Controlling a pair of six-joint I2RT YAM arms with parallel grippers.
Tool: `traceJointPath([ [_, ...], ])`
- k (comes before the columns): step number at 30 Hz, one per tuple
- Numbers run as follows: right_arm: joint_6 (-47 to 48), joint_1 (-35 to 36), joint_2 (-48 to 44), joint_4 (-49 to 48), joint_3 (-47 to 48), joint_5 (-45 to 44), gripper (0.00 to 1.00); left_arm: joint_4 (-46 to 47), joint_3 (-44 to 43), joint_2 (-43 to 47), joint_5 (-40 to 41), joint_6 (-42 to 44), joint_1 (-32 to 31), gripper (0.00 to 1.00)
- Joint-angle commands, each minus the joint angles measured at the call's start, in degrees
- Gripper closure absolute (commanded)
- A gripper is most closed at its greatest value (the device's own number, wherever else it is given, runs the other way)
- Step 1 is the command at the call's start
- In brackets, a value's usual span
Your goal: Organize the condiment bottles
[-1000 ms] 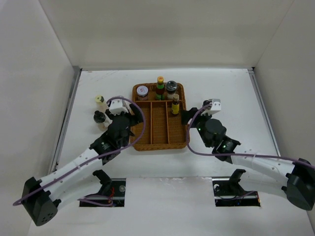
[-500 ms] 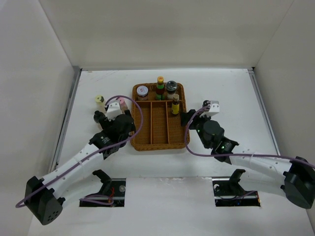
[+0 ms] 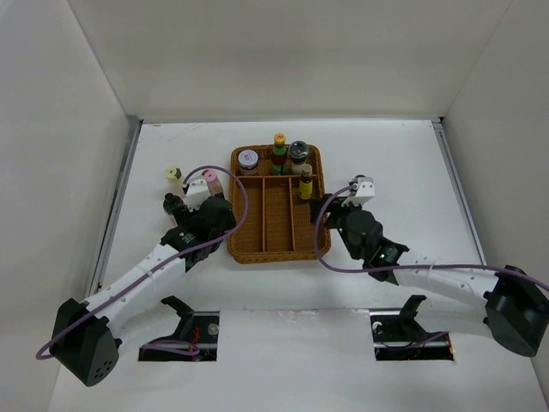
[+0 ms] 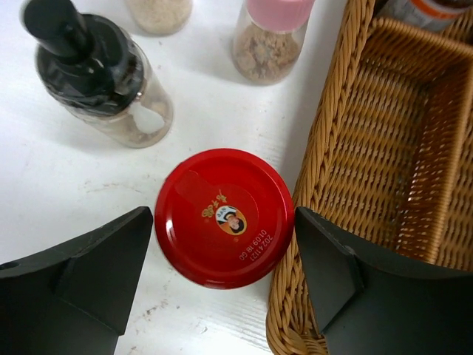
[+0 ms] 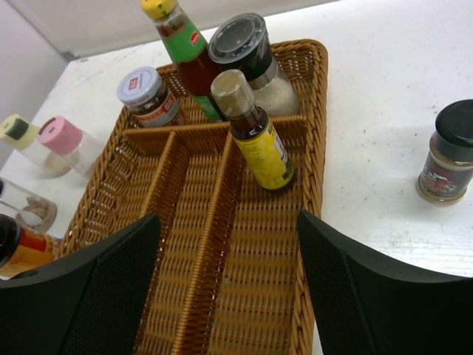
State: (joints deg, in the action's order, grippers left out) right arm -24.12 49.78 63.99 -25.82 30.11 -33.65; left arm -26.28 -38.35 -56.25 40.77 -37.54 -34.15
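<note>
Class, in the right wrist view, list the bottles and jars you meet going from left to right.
Cream-capped bottle → pink-capped jar → silver-lidded jar → yellow-labelled bottle → black-capped jar.

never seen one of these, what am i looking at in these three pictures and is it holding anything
Two robot arms are bolted at the near edge of a white table. The wide picture comes from a fixed camera above and behind them. The other two come from a camera on each wrist, so the dark shapes at the bottom are that arm's own fingers.

On the table is a wicker tray holding four bottles. The left gripper is spread around a red-capped jar beside the tray, seemingly not clamped yet. A pink-capped jar and a black-capped bottle stand nearby. The right gripper is open and empty over the tray.
</note>
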Motion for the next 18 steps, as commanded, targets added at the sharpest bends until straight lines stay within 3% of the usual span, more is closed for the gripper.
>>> traceJointPath([
  [1,0.7,0.7,1.0,-2.4,2.4,0.3,0.21,4.5,1.1,-1.6,-1.5,2.0,0.2,0.23],
  [7,1.3,1.3,1.2,-2.2,2.6,0.3,0.21,5.0,1.2,-3.9,-2.3,1.9,0.1,0.26],
  [11,1.0,1.3,1.4,-2.5,2.4,0.2,0.21,7.1,1.8,-3.9,-2.9,2.4,1.1,0.41],
  [18,1.1,1.3,1.8,-2.3,2.7,0.3,0.2,6.5,-1.6,-2.4,-1.8,4.8,-1.1,0.55],
])
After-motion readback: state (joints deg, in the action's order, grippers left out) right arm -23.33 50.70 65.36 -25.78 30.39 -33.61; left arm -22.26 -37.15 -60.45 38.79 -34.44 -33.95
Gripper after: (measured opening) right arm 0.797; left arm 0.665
